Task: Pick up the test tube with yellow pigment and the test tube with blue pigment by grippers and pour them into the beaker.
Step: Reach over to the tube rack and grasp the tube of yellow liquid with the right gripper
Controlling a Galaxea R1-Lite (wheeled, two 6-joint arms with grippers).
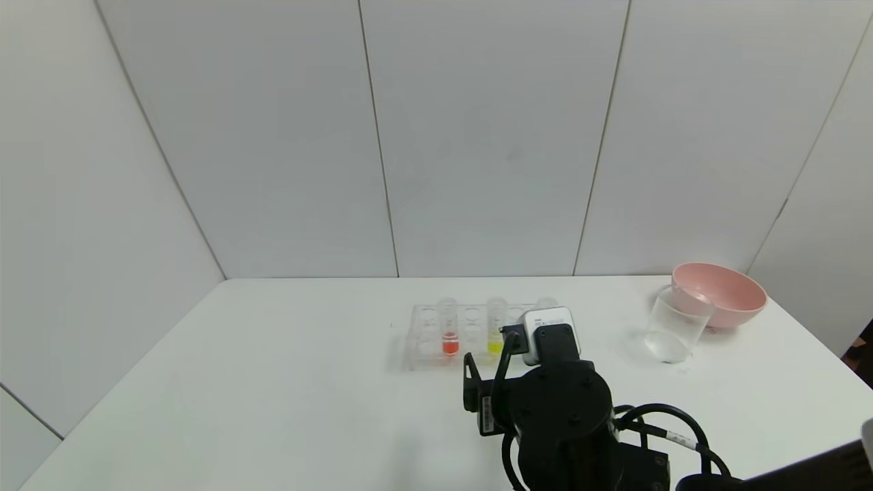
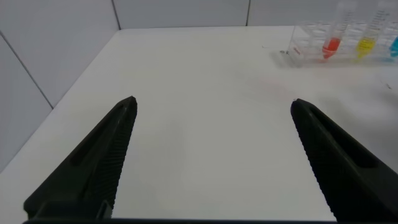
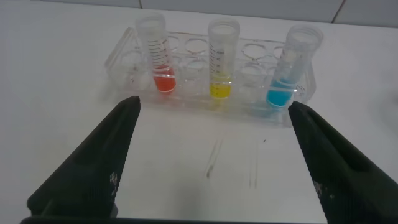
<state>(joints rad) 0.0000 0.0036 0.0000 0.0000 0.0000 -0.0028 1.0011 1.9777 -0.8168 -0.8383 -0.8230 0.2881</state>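
**Right arm lined up on rack, nothing grabbed yet**

Right gripper (image 3: 208, 162) jaws spread wide, empty, hovering low over table (image 1: 273, 382) just short of the rack (image 3: 124, 53); aimed roughly at the yellow tube (image 3: 221, 62), which reads as staging for the first pick; blue tube (image 3: 292, 62) stands toward 1 o'clock of that aim, leaning a bit in its hole, red-orange tube (image 3: 155, 56) toward 11; all three seated in the rack. Beaker (image 1: 675, 327) sits at 3 o'clock of the rack, well apart, touching or just in front of pink bowl (image 1: 719, 293); can't tell which. Left gripper (image 2: 211, 155) also released, empty, over bare table, rack far off; looks parked.

Hidden: in head view the right wrist covers the blue tube and the rack's right end; left arm not visible there; beaker contents hard to make out.
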